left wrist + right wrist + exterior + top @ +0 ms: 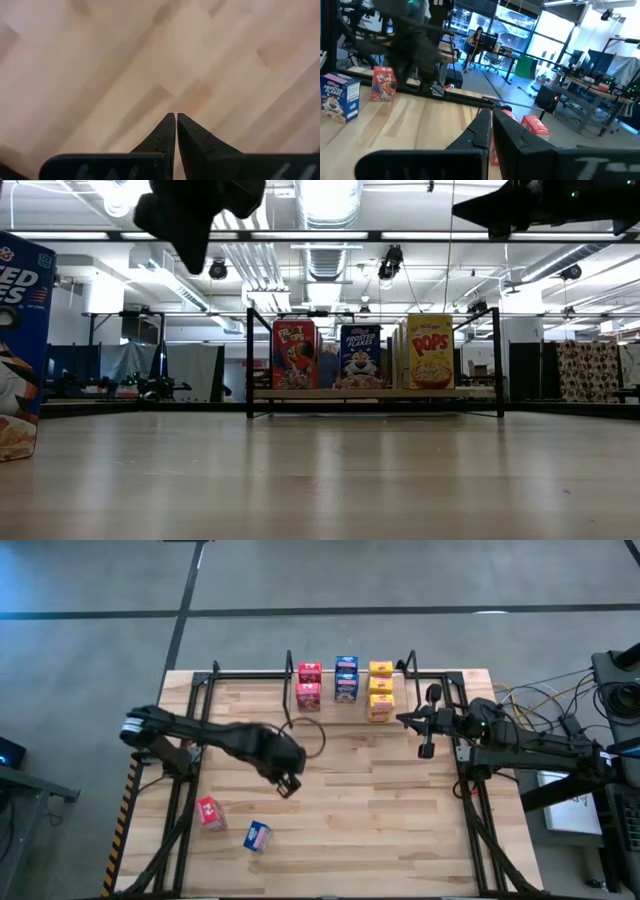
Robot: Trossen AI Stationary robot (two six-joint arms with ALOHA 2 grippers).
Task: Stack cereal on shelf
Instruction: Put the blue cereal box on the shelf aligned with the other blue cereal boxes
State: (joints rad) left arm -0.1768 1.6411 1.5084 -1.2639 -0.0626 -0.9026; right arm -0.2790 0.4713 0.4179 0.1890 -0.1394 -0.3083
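Observation:
The shelf point(470, 392) stands at the table's far middle. On it stand red point(309, 683), blue point(346, 678) and yellow point(380, 690) cereal boxes in three rows. A loose red box point(209, 812) and a loose blue box point(257, 836) rest on the table near its front left; the blue one fills the left edge of the low view point(20, 350). My left gripper point(176, 116) hangs shut above bare wood at mid-table point(288, 783), pointing down. My right gripper point(488, 111) is shut and held level at the right point(403, 720), beside the yellow row, touching nothing.
Black frame rails point(190, 770) run along the table's left and right point(470, 790) sides. A dark cable loop point(308, 735) hangs from my left arm in front of the shelf. Bare tabletop point(380, 810) stretches across the middle and front right.

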